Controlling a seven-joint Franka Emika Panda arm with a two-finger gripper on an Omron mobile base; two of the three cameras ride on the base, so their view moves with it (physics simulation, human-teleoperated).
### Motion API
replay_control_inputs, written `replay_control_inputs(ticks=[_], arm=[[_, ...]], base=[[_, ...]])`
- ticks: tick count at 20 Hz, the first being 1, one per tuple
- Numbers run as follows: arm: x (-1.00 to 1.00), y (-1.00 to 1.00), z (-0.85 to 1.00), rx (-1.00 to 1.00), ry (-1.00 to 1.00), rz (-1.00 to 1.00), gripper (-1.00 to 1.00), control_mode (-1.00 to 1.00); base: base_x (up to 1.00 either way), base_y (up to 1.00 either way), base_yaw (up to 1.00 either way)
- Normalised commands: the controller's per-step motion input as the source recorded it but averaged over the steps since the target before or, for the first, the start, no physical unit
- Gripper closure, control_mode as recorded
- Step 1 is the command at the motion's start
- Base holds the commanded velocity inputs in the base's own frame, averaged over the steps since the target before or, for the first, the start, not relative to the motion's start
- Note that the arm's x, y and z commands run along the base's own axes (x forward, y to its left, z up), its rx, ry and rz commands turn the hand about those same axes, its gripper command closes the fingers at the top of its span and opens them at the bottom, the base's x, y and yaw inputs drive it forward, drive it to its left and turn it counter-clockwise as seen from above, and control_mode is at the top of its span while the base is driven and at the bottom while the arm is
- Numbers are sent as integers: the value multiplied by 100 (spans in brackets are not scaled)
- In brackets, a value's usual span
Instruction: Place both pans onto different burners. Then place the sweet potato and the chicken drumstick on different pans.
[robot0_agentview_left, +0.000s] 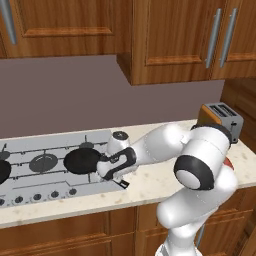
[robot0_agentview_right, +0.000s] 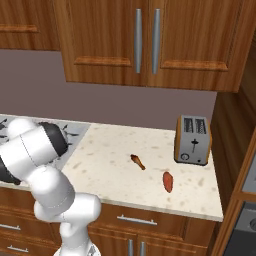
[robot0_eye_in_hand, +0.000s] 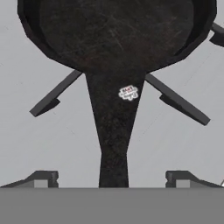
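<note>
One black pan (robot0_agentview_left: 81, 160) sits on the right-hand burner of the grey cooktop (robot0_agentview_left: 30, 150), its handle pointing toward the counter. In the hand view the pan (robot0_eye_in_hand: 116, 35) and its handle (robot0_eye_in_hand: 114, 127) lie right below my gripper (robot0_eye_in_hand: 113, 179). The gripper is open, one fingertip (robot0_eye_in_hand: 41, 179) on each side of the handle, not touching it. From the left base view the gripper (robot0_agentview_left: 114, 176) hangs over that handle. A second pan (robot0_agentview_left: 2, 171) shows at the cooktop's left edge, cut off by the frame. The sweet potato (robot0_agentview_right: 168, 181) and the chicken drumstick (robot0_agentview_right: 138, 161) lie on the beige counter.
A bare burner (robot0_agentview_left: 43, 162) lies between the two pans, with small knobs (robot0_agentview_left: 45, 195) along the cooktop's front. A steel toaster (robot0_agentview_right: 192, 140) stands at the counter's back right. Wooden cabinets hang overhead. My own arm blocks part of the cooktop in the right base view.
</note>
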Motion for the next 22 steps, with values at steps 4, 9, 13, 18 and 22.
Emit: replay_control_inputs(ticks=[4,9,13,18,22], arm=[[-26,-19,55,1,-1,0,-100,-100],[-30,-36,62,3,0,0,-100,-100],[-30,-38,58,4,0,2,-100,-100],[-33,-29,46,0,1,1,-100,-100],[-39,-53,47,-5,4,0,-100,-100]], base=[[0,0,0],[0,0,0],[0,0,0],[0,0,0],[0,0,0]])
